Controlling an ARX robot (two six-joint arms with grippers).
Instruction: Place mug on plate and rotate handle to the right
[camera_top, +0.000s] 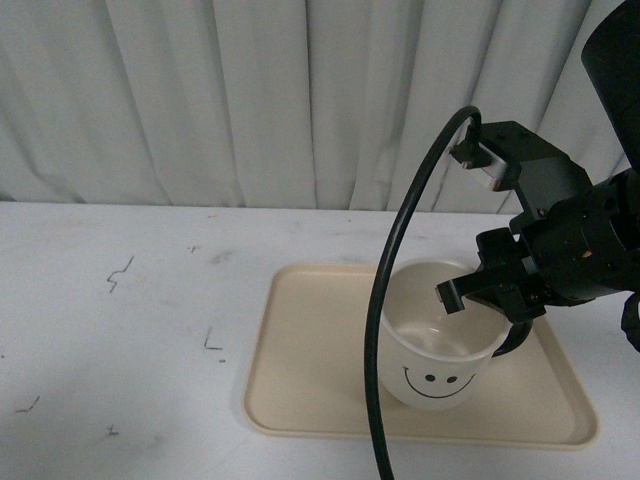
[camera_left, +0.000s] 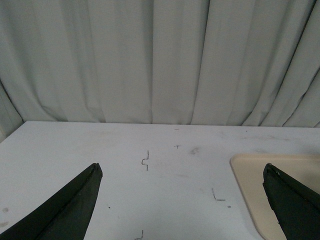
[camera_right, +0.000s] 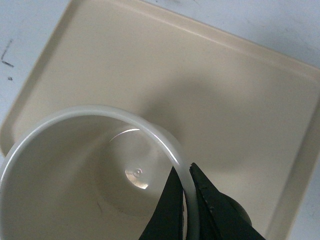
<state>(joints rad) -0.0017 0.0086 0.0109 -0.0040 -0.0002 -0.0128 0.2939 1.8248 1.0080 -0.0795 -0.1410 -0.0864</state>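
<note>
1. We see a white table (camera_top: 120, 330); the plate (camera_top: 310, 350) lies toward its right edge.
2. The mug (camera_top: 435, 375) stands on the plate, near its front right corner.
3. The right gripper (camera_right: 187, 176) is clamped on the mug's rim.
4. The left gripper (camera_left: 181, 170) is spread wide, holding nothing.
5. The handle (camera_top: 515, 342) points toward the plate's right edge.

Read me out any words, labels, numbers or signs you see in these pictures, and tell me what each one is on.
There are no readable words, brands or numbers in any view.
mug: only a black smiley face printed on its side, no lettering.
table: small black marks, one shaped like an "L", others crosses and squiggles; not text.
plate: blank.
</note>
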